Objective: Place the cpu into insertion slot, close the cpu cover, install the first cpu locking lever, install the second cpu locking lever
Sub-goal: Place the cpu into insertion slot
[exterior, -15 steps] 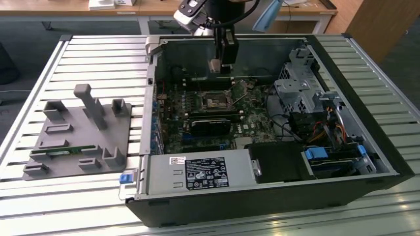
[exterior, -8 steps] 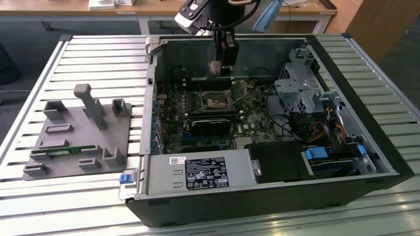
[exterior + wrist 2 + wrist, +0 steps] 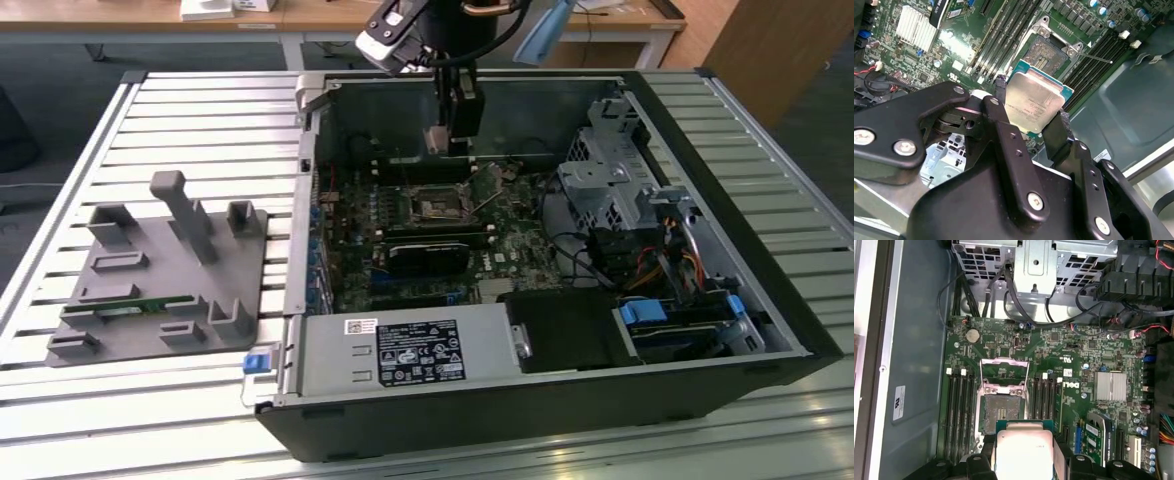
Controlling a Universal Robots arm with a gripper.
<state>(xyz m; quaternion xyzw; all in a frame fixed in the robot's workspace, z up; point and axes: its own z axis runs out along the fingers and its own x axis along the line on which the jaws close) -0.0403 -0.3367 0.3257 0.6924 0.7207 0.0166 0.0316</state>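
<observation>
A white slatted table (image 3: 200, 110) stood in a room with a wooden desk (image 3: 334, 15) behind it. On the table lay an open black case (image 3: 534, 420), and beside it, at the exterior view's left, a grey fixture (image 3: 147, 280). A green board (image 3: 1079, 345) lay inside the case. The gripper (image 3: 454, 130) hung over the board, its fingers pressed on two opposite edges of the cpu (image 3: 1035, 100). The cpu was in the air near the slot (image 3: 999, 412), not in it. The cover (image 3: 1004, 388) stood raised.
</observation>
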